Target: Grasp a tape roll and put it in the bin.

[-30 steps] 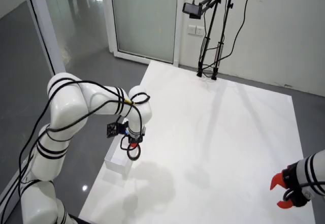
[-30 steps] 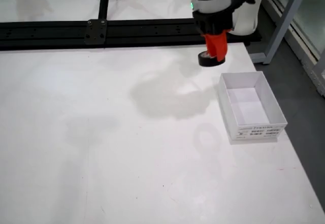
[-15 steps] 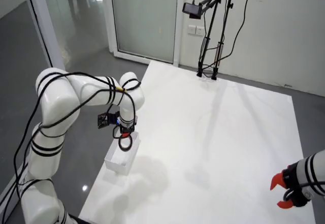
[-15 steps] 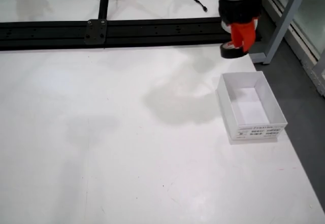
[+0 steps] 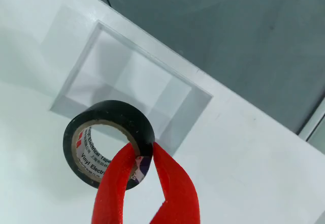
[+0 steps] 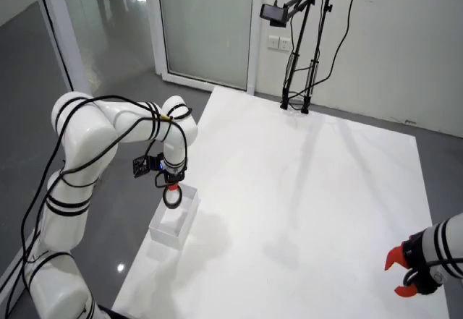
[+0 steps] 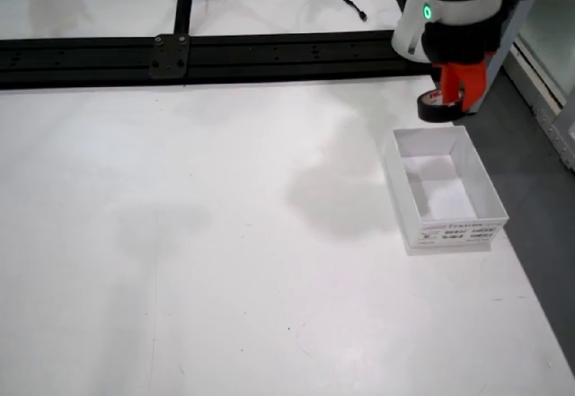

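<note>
My gripper (image 5: 144, 164) has red fingers (image 5: 115, 193) shut on the wall of a black tape roll (image 5: 122, 113); one finger is inside the ring, the other outside. In the view that rides on the gripper, the white open bin (image 5: 155, 58) lies below and just beyond the roll. In the high room view the gripper (image 6: 171, 186) holds the tape roll (image 6: 171, 205) in the air over the far end of the bin (image 6: 165, 236). The table view has the gripper (image 7: 460, 92) and tape roll (image 7: 431, 109) above the bin's (image 7: 454, 233) far rim.
The bin stands at the edge of the white table (image 7: 180, 234), with grey floor beyond. A black rail (image 7: 171, 55) runs along the table's far side in the table view. A second arm's red gripper (image 6: 404, 272) rests at the lower right of the high room view.
The arm has carried the tape roll sideways from over the table to above the bin's far end. The grip on the roll is unchanged, and the second arm stayed still.
</note>
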Controlling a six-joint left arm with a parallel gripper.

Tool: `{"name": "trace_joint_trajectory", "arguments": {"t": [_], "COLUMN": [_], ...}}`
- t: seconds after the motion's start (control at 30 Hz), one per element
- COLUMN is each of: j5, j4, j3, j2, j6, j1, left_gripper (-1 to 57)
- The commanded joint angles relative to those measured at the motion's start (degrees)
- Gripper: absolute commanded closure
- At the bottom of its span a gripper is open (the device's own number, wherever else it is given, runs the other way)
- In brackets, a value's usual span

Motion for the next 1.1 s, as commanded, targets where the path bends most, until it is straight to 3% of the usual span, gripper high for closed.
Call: {"name": "trace_joint_trajectory", "arguments": {"t": [0.03, 0.8, 0.87, 0.97, 1.1], "j5": [-8.30, -13.31, -13.75, -15.24, -17.09], "j4": [-1.51, -1.08, -1.08, -1.08, -1.08], "j3": [0.10, 0.10, 0.10, 0.10, 0.01], "j2": [9.02, 15.08, 15.08, 14.99, 14.99], "j6": [1.06, -0.96, -1.31, -1.49, -1.49], "j1": [4.59, 6.08, 6.17, 6.17, 6.00], "left_gripper": [57.1, 57.1, 54.0, 42.5, 36.7]}}
